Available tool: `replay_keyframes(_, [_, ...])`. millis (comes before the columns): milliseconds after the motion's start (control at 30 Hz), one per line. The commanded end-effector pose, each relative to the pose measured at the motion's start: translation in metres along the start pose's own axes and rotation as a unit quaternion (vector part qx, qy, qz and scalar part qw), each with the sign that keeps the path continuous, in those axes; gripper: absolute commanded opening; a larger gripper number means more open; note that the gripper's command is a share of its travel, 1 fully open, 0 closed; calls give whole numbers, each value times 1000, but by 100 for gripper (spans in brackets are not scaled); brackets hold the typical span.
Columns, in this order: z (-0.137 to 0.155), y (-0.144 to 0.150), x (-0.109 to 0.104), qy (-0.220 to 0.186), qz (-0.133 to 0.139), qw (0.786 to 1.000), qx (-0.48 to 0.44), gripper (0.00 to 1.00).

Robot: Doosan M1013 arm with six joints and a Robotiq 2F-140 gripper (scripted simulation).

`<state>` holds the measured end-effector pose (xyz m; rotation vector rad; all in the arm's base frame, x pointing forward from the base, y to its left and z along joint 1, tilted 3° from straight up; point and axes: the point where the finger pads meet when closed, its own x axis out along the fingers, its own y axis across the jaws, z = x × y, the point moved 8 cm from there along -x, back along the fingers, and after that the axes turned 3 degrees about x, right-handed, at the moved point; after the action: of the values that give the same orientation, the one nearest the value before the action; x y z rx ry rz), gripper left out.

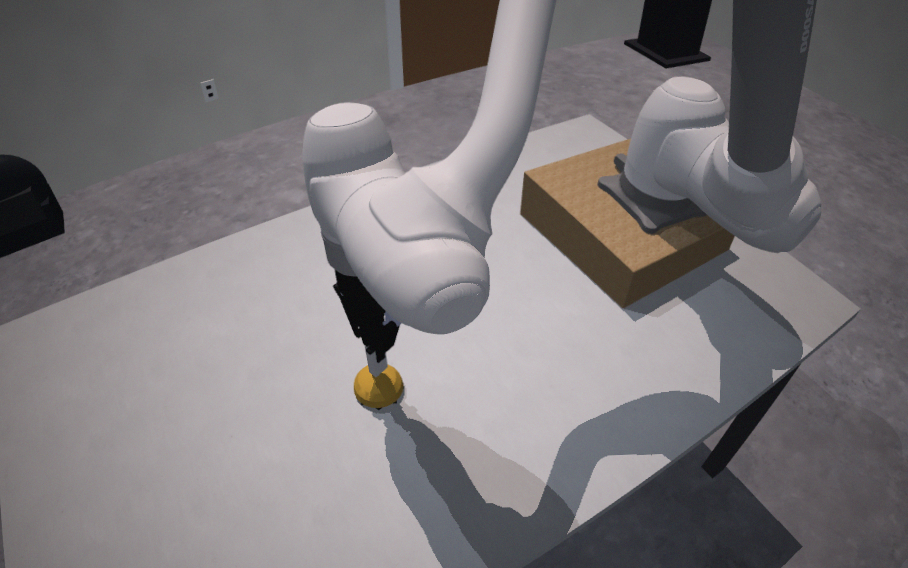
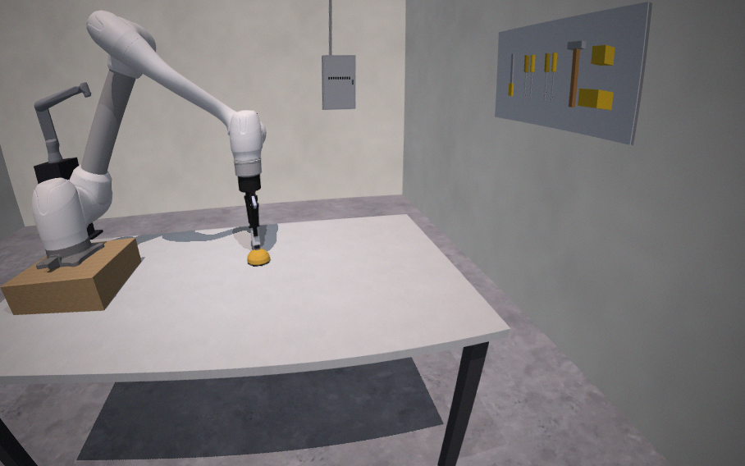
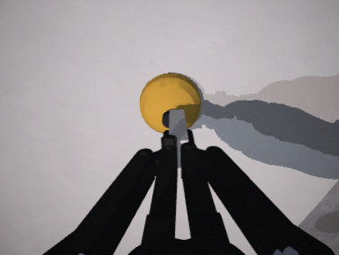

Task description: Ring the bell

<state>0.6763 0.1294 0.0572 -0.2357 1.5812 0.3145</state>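
The bell (image 1: 379,387) is a small yellow dome standing on the grey table top, near its middle. It also shows in the exterior view (image 2: 258,257) and in the wrist view (image 3: 169,101). My gripper (image 1: 376,367) is shut with nothing between the fingers and points straight down. Its pale fingertips rest on the top centre of the dome, where they hide the button. In the exterior view the gripper (image 2: 255,244) meets the bell's top. In the wrist view the closed fingertips (image 3: 174,120) lie over the dome's near side.
The arm's base stands on a wooden block (image 1: 619,219) at the table's far right corner. The arm's wrist (image 1: 401,221) hangs over the table just above the bell. A tool board (image 2: 571,68) hangs on the side wall, away from the table.
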Motion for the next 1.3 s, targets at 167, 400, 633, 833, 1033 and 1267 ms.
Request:
replay_keyframes(167, [0, 0, 0, 0, 0, 1000, 0, 0])
replay_keyframes(400, [0, 0, 0, 0, 0, 1000, 0, 0])
replay_keyframes(633, [0, 0, 0, 0, 0, 1000, 0, 0])
replay_keyframes(833, [0, 0, 3, 0, 0, 1000, 0, 0])
replay_keyframes(1033, [0, 0, 3, 0, 0, 1000, 0, 0])
replay_keyframes(1267, [0, 0, 3, 0, 0, 1000, 0, 0])
